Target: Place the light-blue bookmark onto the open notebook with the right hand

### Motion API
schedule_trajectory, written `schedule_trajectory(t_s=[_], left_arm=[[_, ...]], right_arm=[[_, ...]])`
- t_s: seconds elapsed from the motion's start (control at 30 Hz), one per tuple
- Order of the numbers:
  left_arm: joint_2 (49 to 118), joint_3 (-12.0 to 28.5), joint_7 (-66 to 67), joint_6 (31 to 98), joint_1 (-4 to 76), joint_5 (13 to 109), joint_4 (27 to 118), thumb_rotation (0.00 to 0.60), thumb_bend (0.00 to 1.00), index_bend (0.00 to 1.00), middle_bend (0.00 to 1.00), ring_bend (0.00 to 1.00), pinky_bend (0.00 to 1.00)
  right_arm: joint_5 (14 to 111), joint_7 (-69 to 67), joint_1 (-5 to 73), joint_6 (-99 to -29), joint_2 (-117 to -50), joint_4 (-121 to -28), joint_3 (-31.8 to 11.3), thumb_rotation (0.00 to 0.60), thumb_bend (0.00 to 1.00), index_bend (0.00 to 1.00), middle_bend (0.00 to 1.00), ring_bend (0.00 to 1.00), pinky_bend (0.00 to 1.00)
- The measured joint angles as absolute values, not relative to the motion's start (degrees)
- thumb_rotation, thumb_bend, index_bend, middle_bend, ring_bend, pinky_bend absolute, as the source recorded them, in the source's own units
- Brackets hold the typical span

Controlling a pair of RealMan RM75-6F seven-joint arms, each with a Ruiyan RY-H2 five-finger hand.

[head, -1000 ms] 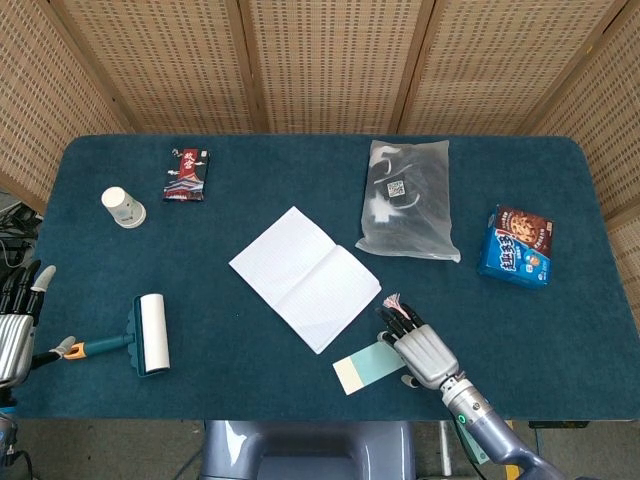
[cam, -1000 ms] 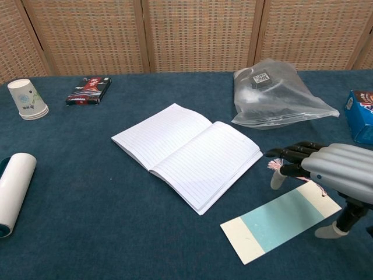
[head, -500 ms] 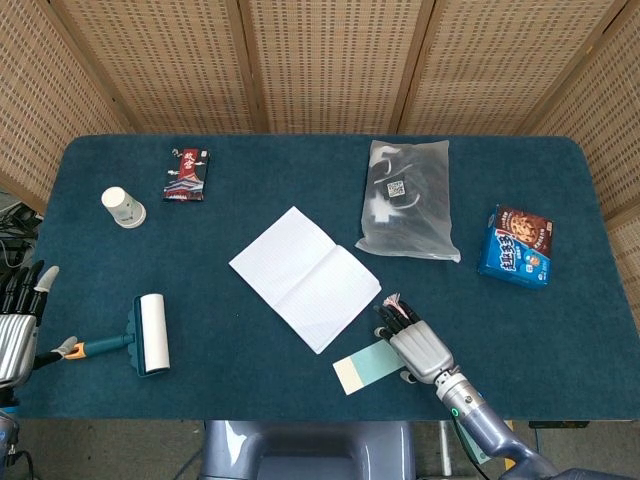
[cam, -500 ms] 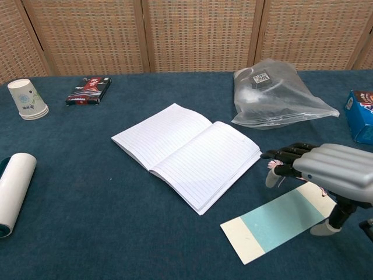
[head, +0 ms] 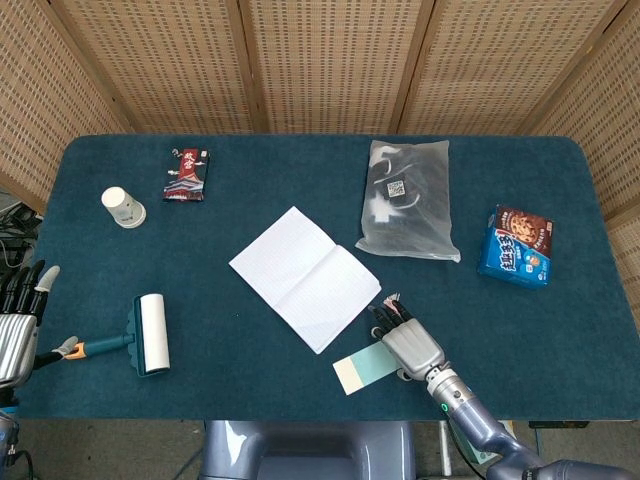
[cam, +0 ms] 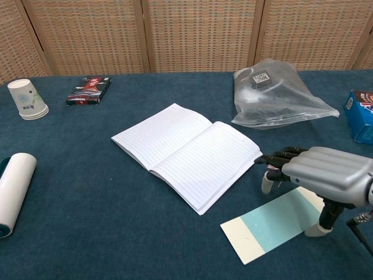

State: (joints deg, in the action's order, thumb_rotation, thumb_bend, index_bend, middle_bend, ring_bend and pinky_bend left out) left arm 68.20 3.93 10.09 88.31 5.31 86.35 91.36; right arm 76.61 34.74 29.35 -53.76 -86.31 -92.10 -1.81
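The light-blue bookmark [head: 358, 369] [cam: 269, 224] lies flat on the blue table near the front edge, with a cream strip at its left end. The open notebook [head: 305, 278] [cam: 186, 151] sits at the table's middle, just left and behind the bookmark. My right hand [head: 408, 345] [cam: 326, 175] hovers palm-down over the bookmark's right end, fingers stretched toward the notebook's corner, thumb pointing down to the cloth beside the bookmark. It holds nothing that I can see. My left hand [head: 15, 325] shows at the far left edge, fingers apart and empty.
A lint roller [head: 150, 335] [cam: 14, 189] lies at the front left. A paper cup [head: 123, 207] [cam: 26, 99] and a red packet [head: 187, 175] [cam: 88, 90] stand at the back left. A clear plastic bag [head: 408, 200] [cam: 277, 99] and a blue box [head: 517, 246] [cam: 361, 114] occupy the right.
My right hand has slid left along the bookmark toward the notebook and now covers more of its right end. The bookmark itself has stayed put.
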Motion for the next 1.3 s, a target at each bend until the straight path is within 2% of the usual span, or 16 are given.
schedule_trajectory(t_s=[0.9, 1.03, 1.17, 1.3], left_arm=[[68.18, 3.85, 9.88, 88.37, 5.44, 86.67, 91.34, 0.600, 0.12, 0.00, 0.00, 0.00, 0.00], [68.15, 3.87, 9.69, 88.38, 5.47, 86.68, 91.30, 0.600, 0.12, 0.00, 0.00, 0.00, 0.00], [68.12, 3.84, 9.58, 88.40, 5.49, 86.76, 91.27, 0.600, 0.12, 0.00, 0.00, 0.00, 0.00], [68.14, 3.81, 9.59, 88.42, 5.49, 86.82, 91.27, 0.600, 0.12, 0.00, 0.00, 0.00, 0.00]], right_arm=[[71.83, 37.67, 31.18, -54.29, -87.68, -92.00, -0.15, 0.600, 0.15, 0.36, 0.00, 0.00, 0.07], [71.71, 37.85, 31.37, -54.52, -87.85, -92.01, 0.06, 0.600, 0.15, 0.41, 0.01, 0.00, 0.08], [72.03, 37.70, 31.47, -54.92, -88.05, -91.93, 0.23, 0.600, 0.15, 0.50, 0.06, 0.00, 0.10], [72.69, 37.23, 31.53, -55.49, -88.25, -91.69, 0.52, 0.600, 0.15, 0.53, 0.08, 0.00, 0.11]])
